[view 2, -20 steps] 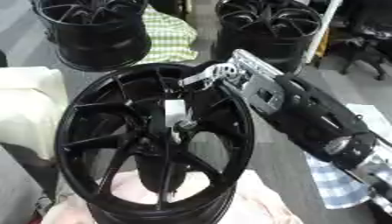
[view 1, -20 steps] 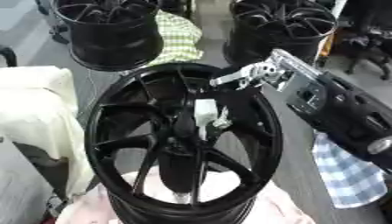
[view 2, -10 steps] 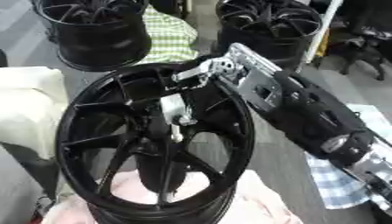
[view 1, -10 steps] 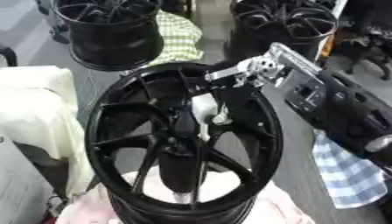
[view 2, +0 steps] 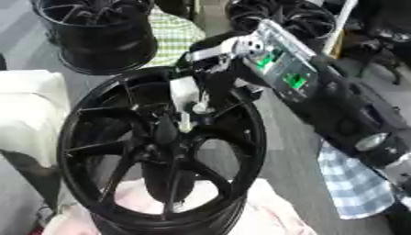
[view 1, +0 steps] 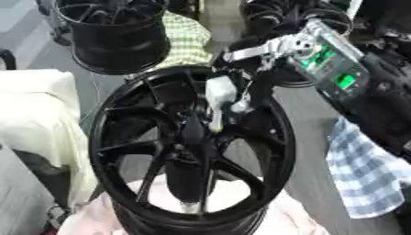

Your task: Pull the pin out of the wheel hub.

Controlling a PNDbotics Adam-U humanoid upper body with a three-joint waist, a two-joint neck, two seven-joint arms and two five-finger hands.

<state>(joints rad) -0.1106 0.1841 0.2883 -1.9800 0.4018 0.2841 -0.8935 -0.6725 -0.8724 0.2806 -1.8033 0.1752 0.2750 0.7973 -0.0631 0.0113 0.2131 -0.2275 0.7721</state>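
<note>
Black wheel hub [view 1: 152,151] face-up, white pin [view 1: 218,98] long axis near vertical, tip down right of hub centre, right hand [view 2: 233,55] fingers pinching pin's top

Grey floor [view 1: 309,137] carries your work: black wheel [view 1: 265,137] on pink cloth [view 1: 241,190] below fingers [view 1: 241,54]; blue checked cloth [view 1: 361,183] right; more black wheels [view 1: 120,36] beyond fingers.
</note>
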